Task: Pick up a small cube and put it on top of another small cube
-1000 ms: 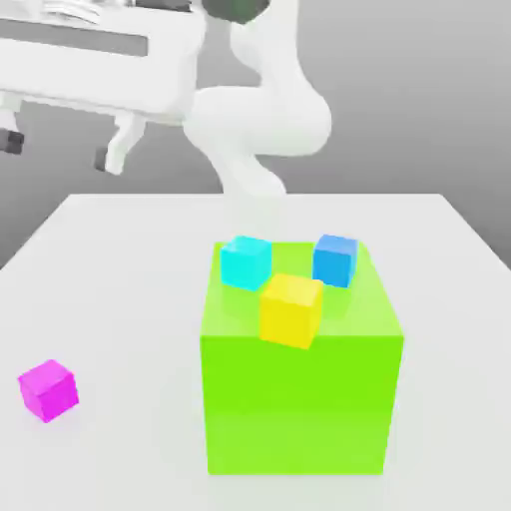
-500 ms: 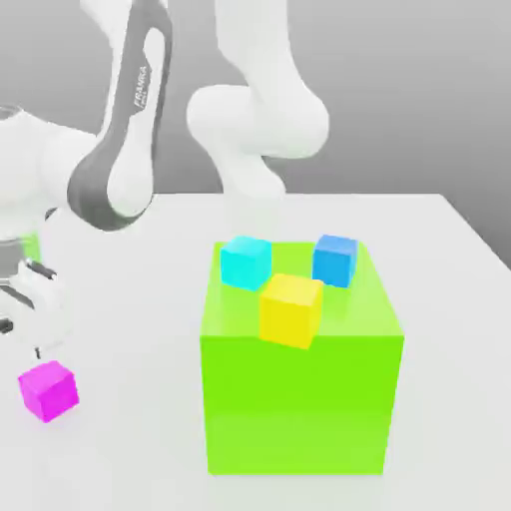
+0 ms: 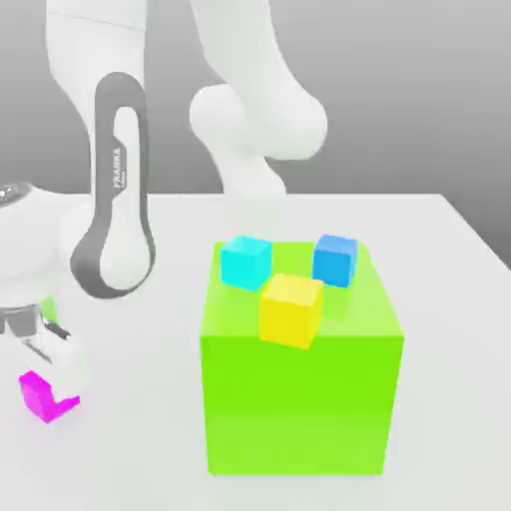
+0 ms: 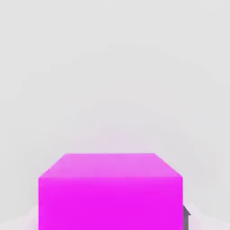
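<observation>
Grasp stage: pincer (image 3: 52, 384) clamps the magenta cube (image 3: 40, 397) on the desk (image 3: 439, 299).
Lift and carry remain; cyan cube (image 3: 246, 261) waits atop the green block (image 3: 299, 399), uncovered.

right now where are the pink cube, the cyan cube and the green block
pink cube (image 3: 40, 397), exterior view, its visible side face
cyan cube (image 3: 246, 261), exterior view, middle of the cube
green block (image 3: 299, 409), exterior view, its front face

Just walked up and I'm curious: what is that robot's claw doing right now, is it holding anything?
Gripper: fingers closed on the magenta cube, which sits on the white table.
</observation>
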Tool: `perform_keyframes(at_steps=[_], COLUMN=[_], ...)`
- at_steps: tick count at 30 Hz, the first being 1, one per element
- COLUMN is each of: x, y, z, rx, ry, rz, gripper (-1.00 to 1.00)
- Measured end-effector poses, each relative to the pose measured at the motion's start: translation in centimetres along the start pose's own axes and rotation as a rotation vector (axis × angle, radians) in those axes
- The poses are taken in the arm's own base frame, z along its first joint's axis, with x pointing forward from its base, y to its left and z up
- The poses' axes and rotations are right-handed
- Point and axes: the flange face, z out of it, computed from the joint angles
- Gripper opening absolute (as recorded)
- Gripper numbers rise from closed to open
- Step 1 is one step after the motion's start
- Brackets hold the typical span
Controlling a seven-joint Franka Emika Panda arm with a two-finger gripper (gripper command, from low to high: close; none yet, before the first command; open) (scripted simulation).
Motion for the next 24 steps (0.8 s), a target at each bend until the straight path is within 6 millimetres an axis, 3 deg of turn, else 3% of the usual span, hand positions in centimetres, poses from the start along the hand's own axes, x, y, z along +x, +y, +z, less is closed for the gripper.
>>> perform_keyframes(at_steps=[2,4,8,11,18,24], x=[-0.1,-1.3,-6.4,-10.2,-21.4,-32.0], y=[0.1,-1.2,-5.6,-7.5,-9.7,-7.8], z=[-2.2,-4.5,-9.2,-12.8,-20.4,-26.1], rx=[-0.001,-0.006,-0.016,-0.018,-0.011,-0.002], ry=[0.0,0.004,0.017,0.025,0.028,0.014], rz=[-0.001,0.015,0.042,0.094,0.185,0.24], gripper=[-1.0,-1.0,-1.0,-1.0,-1.0,-1.0])
